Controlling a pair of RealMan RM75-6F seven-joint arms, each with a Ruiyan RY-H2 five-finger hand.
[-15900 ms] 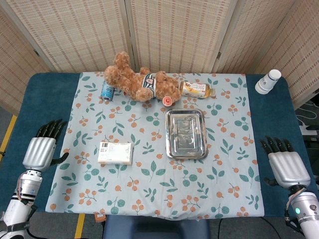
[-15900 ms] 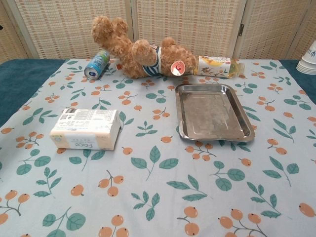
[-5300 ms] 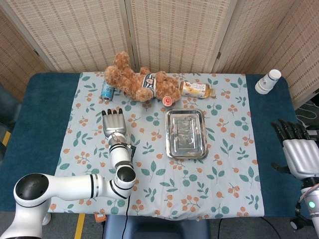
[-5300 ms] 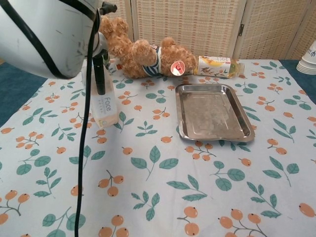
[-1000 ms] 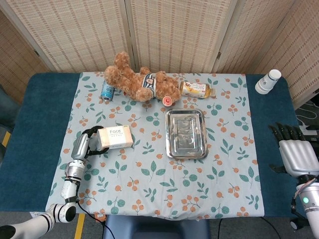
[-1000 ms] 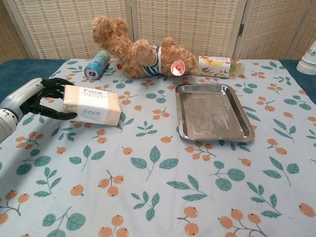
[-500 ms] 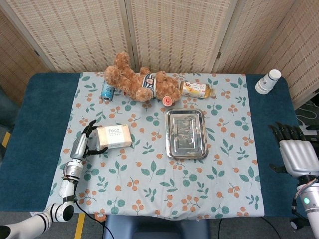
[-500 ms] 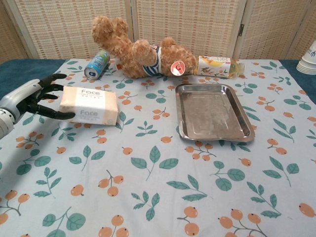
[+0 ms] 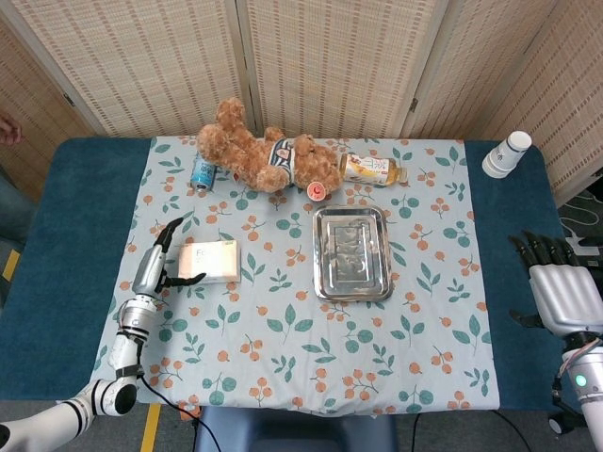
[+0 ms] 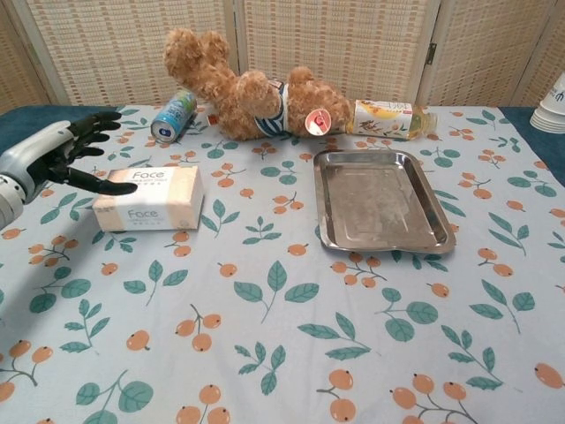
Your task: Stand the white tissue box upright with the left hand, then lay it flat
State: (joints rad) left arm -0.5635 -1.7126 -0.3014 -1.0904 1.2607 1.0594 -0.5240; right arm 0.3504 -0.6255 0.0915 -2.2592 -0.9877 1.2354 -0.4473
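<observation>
The white tissue box (image 9: pixel 212 261) (image 10: pixel 148 199) lies flat on the floral cloth at the left, its "Face" print facing up and toward me. My left hand (image 9: pixel 155 264) (image 10: pixel 62 159) is just left of it with its fingers spread and lifted off the box. Only the thumb tip reaches the box's top left edge. My right hand (image 9: pixel 562 297) is held open above the blue table at the far right, away from everything.
A teddy bear (image 9: pixel 268 155) lies at the back, with a blue can (image 9: pixel 203 172) to its left and a tea bottle (image 9: pixel 372 169) to its right. A steel tray (image 9: pixel 351 252) sits mid-table. Stacked paper cups (image 9: pixel 507 153) stand back right.
The box has come down from a tilt in my left hand to lie flat on the cloth. The left fingers have opened and come away from the box. The right hand has stayed still.
</observation>
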